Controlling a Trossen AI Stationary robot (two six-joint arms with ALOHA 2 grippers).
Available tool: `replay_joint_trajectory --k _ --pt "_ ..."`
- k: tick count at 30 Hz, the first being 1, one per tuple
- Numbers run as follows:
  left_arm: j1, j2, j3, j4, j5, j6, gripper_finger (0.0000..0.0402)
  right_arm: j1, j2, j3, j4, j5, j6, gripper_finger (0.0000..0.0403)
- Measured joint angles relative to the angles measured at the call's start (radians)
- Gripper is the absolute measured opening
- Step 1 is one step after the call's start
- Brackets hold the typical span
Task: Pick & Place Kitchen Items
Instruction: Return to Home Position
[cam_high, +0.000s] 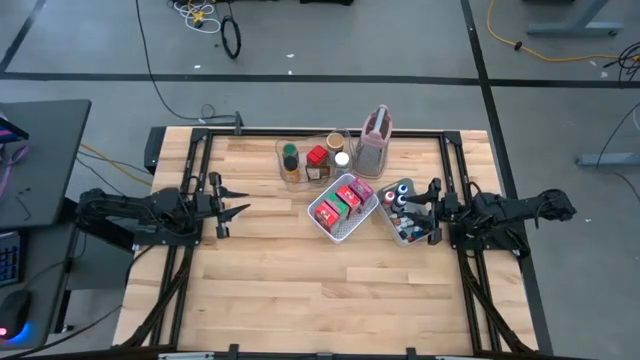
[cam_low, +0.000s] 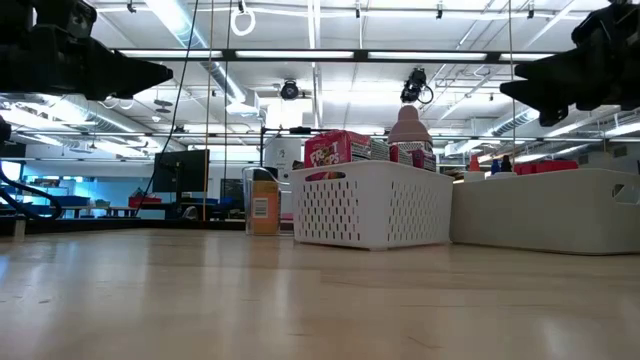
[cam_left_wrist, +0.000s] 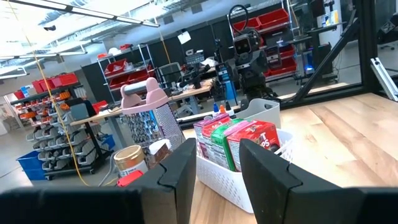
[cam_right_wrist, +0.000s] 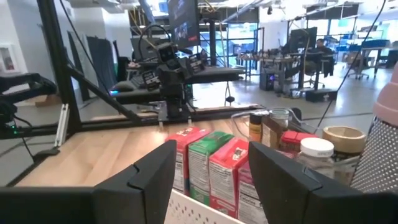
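Wooden counter, white mesh basket between both tools, left tool fingers apart, empty, right tool fingers apart, empty, just beside basket, red and green cereal boxes inside basket, one red box apparently lettered "Froot"

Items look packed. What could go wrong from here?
1. The right hand, open, hangs over the edge of the grey tray of small bottles; a low pull-back might clip it and tip them.
2. The cereal boxes stand taller than the white basket's rim, so a bump could topple one out.
The left hand waits well clear.
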Motion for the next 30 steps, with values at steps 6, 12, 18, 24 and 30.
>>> replay_joint_trajectory --k 6,12,18,24,30 --pt "0.0 0.0 0.0 0.0 0.0 0.0 0.0132 0.0 0.0 0.0 0.0 0.0 0.017 0.021" --pt "0.0 0.0 0.0 0.0 0.0 0.0 0.0132 0.0 0.0 0.0 0.001 0.001 -0.054 0.021" --pt "0.0 0.0 0.0 0.0 0.0 0.0 0.0132 0.0 0.0 0.0 0.001 0.002 -0.046 0.021" --pt "0.0 0.0 0.0 0.0 0.0 0.0 0.0132 0.0 0.0 0.0 0.001 0.002 -0.046 0.021" --pt "0.0 0.0 0.0 0.0 0.0 0.0 0.0132 0.0 0.0 0.001 0.001 0.002 -0.046 0.021"
